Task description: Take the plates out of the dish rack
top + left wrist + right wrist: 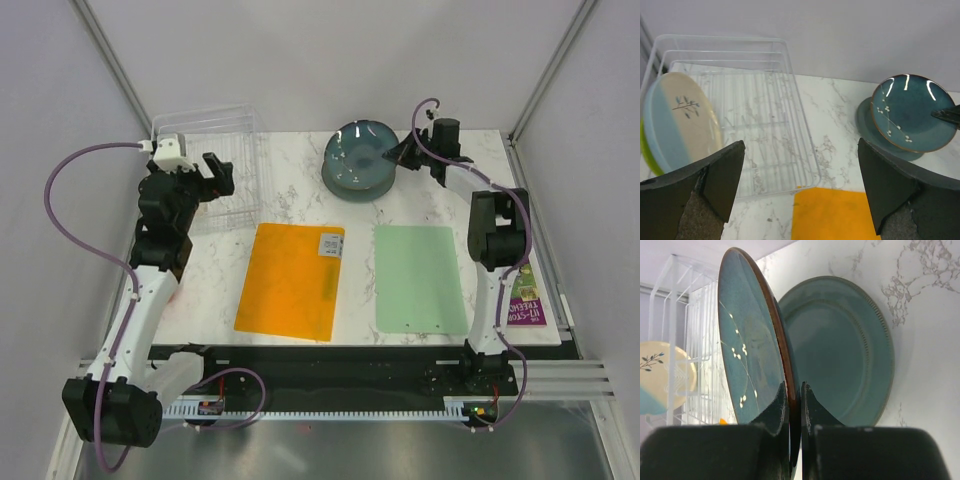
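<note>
The right end effector (794, 390) is pinched shut on the rim of a dark blue-grey glazed round plate with white blossom sprigs (747, 350). It holds the plate tilted on edge over a grey-green round plate (840, 350), which lies flat near the far edge of the marble-patterned worktop (835, 110), right of centre. The left end effector (215, 175) is spread wide and empty beside the white wire-grid dish rack (765, 140) at the far left corner.

These look like stiff ceramic, fairly heavy, with a slick glaze that chips if knocked, so a firm pinch across the rim suits them.

In the rack a cream and pale blue round plate (687, 115) stands on edge, best taken by its upper rim. A lime green plate (646, 150) behind it is mostly hidden and cut off by the frame. Possibly more plates stand behind, but from above the left arm masks that corner.
</note>
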`<state>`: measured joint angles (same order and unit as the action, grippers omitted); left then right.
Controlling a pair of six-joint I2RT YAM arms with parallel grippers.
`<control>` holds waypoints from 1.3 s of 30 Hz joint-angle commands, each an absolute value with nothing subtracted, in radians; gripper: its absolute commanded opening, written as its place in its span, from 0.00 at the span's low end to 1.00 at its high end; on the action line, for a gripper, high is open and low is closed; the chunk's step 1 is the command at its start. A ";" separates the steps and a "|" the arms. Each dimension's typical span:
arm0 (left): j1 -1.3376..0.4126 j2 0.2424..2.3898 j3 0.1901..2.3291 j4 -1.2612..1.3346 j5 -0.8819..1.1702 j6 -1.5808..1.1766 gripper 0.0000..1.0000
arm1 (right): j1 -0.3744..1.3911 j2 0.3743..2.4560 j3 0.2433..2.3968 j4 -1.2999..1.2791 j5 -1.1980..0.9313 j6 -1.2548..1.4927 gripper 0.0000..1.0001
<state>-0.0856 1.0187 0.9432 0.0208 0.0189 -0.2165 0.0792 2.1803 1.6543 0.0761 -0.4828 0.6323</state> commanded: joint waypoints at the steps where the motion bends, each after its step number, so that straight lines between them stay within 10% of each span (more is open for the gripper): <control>1: -0.084 1.000 0.934 -0.047 -0.132 -0.072 1.00 | 0.089 2.259 1.816 0.193 -0.578 0.724 0.00; 10: -0.084 1.002 0.925 -0.058 -0.160 -0.057 1.00 | 0.086 2.365 1.850 0.206 -0.591 0.752 0.00; 15: -0.083 1.011 0.925 -0.057 -0.172 -0.057 1.00 | 0.087 2.338 1.777 0.167 -0.580 0.732 0.64; 21: -0.083 1.017 0.923 -0.064 -0.176 -0.061 1.00 | 0.089 2.280 1.743 0.051 -0.516 0.620 0.90; 39: -0.006 1.281 1.072 -0.049 -0.390 -0.002 1.00 | 0.107 1.968 1.606 -0.288 -0.113 0.325 0.98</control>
